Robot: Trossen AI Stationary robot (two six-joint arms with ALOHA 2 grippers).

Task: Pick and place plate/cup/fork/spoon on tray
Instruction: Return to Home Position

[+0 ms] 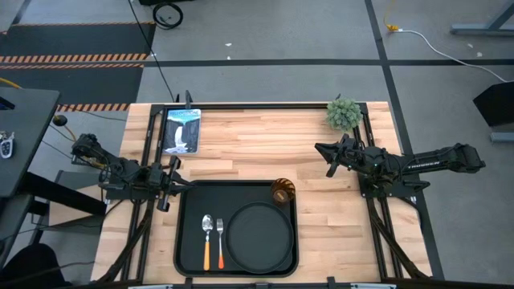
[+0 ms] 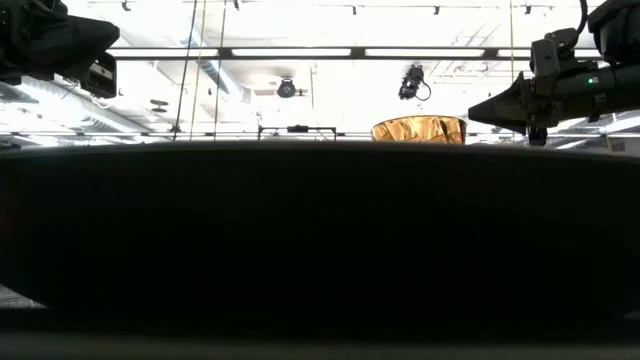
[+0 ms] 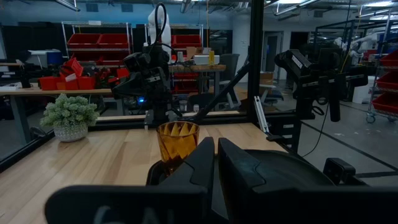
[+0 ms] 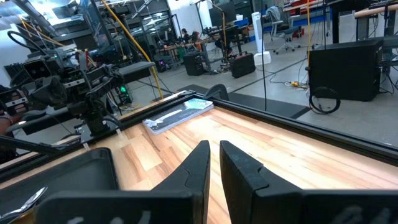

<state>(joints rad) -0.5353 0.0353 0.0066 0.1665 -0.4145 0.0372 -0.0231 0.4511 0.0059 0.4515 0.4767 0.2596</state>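
Observation:
The black tray (image 1: 186, 241) lies at the table's near middle. On it lie the round black plate (image 1: 259, 238), the spoon (image 1: 207, 239) and the fork (image 1: 220, 239) side by side left of the plate. The amber cup (image 1: 282, 191) stands upright in the tray's far right corner and also shows in the left wrist view (image 3: 177, 140). My left gripper (image 1: 172, 186) is shut and empty, just left of the tray's far left corner. My right gripper (image 1: 328, 157) is shut and empty above the bare wood, right of and beyond the cup.
A small potted plant (image 1: 344, 114) stands at the table's far right. A flat picture card or tablet (image 1: 181, 130) lies at the far left. Bare wood (image 1: 265, 144) spans the table's far half. The tray's rim (image 2: 320, 250) fills the lower part of the low view.

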